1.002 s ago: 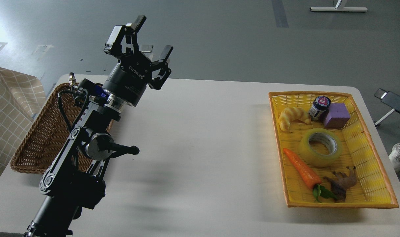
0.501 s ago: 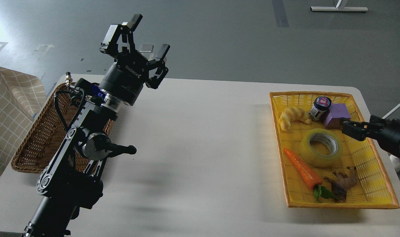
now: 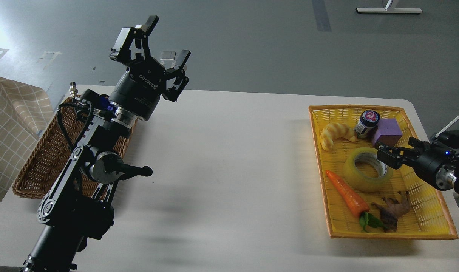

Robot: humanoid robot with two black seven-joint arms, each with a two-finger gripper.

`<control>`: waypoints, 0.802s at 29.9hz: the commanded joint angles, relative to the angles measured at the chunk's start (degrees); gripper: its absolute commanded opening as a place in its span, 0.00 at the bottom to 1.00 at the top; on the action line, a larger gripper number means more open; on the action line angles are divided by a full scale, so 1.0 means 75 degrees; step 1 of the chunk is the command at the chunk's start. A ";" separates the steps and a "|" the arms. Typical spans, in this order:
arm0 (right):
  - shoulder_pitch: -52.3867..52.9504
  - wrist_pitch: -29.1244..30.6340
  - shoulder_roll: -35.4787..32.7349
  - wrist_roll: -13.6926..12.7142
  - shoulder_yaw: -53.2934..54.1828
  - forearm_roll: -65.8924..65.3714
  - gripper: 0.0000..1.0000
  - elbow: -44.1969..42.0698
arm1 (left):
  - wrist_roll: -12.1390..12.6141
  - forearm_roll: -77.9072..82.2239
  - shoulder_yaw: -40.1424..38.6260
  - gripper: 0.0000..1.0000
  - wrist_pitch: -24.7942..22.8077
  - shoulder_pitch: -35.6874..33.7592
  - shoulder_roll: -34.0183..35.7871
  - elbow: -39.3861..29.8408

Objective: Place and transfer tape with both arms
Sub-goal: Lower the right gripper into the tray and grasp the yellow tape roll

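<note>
The left gripper (image 3: pixel 163 43) is up in the air with its fingers wide apart near the brown basket (image 3: pixel 36 162), and over in the yellow basket (image 3: pixel 433 196) the tape (image 3: pixel 367 169) lies flat with the right gripper (image 3: pixel 383 154), whose finger gap I cannot tell, at its 2 o'clock edge.

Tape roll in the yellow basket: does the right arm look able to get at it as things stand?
Probably yes. The right pincer hangs at the right rim of the tape, which lies flat and uncovered, with free space around it.
</note>
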 commanded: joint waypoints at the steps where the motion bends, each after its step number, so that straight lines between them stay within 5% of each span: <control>1: -0.0038 -0.0015 0.0074 -0.0013 0.0000 0.0000 0.96 -0.0132 | 0.0001 0.0000 0.0005 0.98 -0.0005 0.0001 -0.0001 0.0005; 24: -0.0179 -0.0015 0.0426 -0.0212 -0.0246 0.0000 0.96 -0.0555 | 0.0001 0.0000 -0.0053 0.98 0.0007 0.0048 0.0022 0.0005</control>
